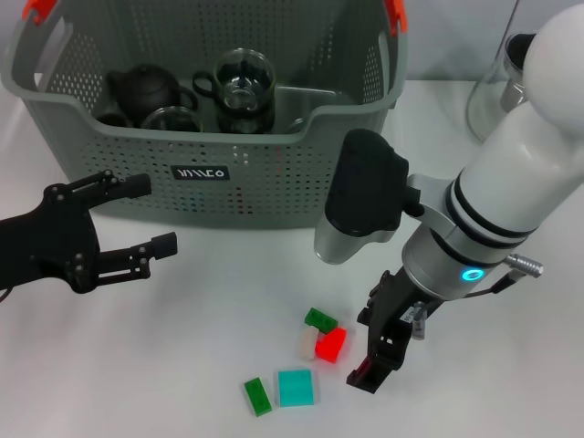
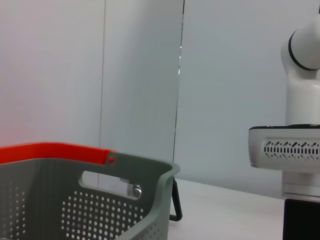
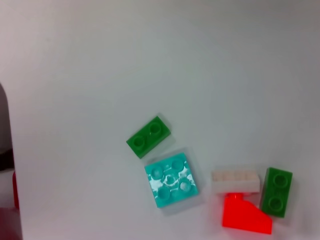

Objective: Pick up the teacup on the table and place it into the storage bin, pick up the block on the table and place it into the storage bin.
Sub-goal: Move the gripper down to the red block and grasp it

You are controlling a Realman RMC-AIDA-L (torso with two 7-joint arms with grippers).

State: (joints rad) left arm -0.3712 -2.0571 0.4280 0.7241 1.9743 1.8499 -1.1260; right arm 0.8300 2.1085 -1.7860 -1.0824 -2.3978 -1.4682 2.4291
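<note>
The grey-green storage bin [image 1: 210, 169] stands at the back of the table; its rim with an orange clip also shows in the left wrist view [image 2: 125, 170]. Inside it are a dark teapot [image 1: 146, 89] and a glass teacup [image 1: 243, 80] with a black handle. Several blocks lie on the table in front: a green block [image 1: 320, 319], a red one [image 1: 330, 345], a whitish one [image 1: 307, 343], a teal one [image 1: 296, 387] and another green one [image 1: 258, 396]. My right gripper [image 1: 374, 360] points down just right of the red block [image 3: 246, 216]. My left gripper [image 1: 151, 217] hangs open at the left, in front of the bin.
A glass pitcher [image 1: 493, 91] stands at the back right, beside the bin. A second glass cup [image 1: 172, 119] sits in the bin near the teapot. Bare white table lies between the left gripper and the blocks.
</note>
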